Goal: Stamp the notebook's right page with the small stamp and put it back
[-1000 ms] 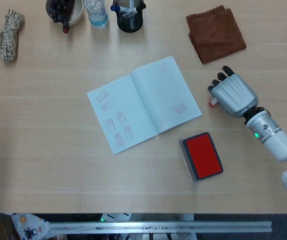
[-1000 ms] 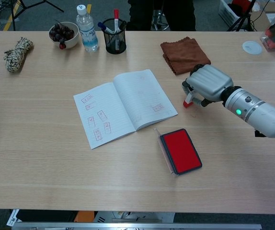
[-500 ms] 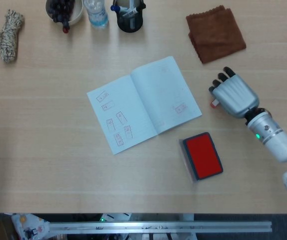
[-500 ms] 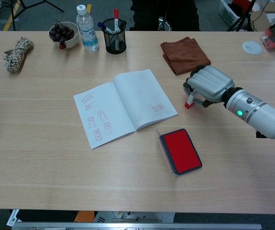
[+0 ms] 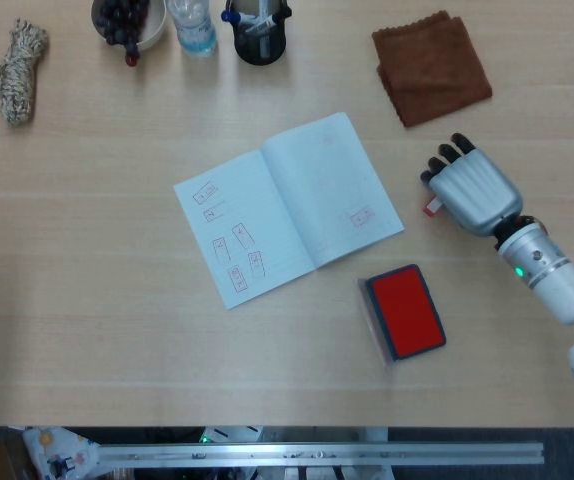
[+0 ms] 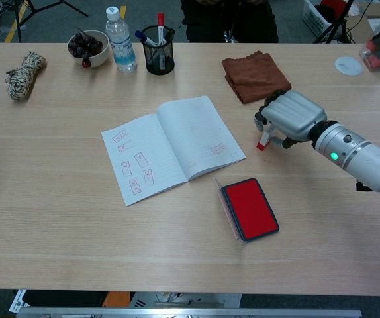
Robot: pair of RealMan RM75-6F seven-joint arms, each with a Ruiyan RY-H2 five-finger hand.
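small stamp (image 6: 263,140) upright on table, under right hand (image 6: 290,116) fingers (image 6: 267,118)

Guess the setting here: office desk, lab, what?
Likely a lab or studio bench dressed up as a desk: the wooden table carries staged props, an open notebook and a red ink pad, and tripod legs stand on the floor behind it.

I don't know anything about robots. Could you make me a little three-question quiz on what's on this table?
1. True or false: the ink pad lies open, its red face up.
2. Which hand holds the small stamp: left or right?
3. Where is the brown cloth? A) on the notebook B) beyond the hand, toward the table's far edge C) under the ink pad

Key: 1 true; 2 right; 3 B
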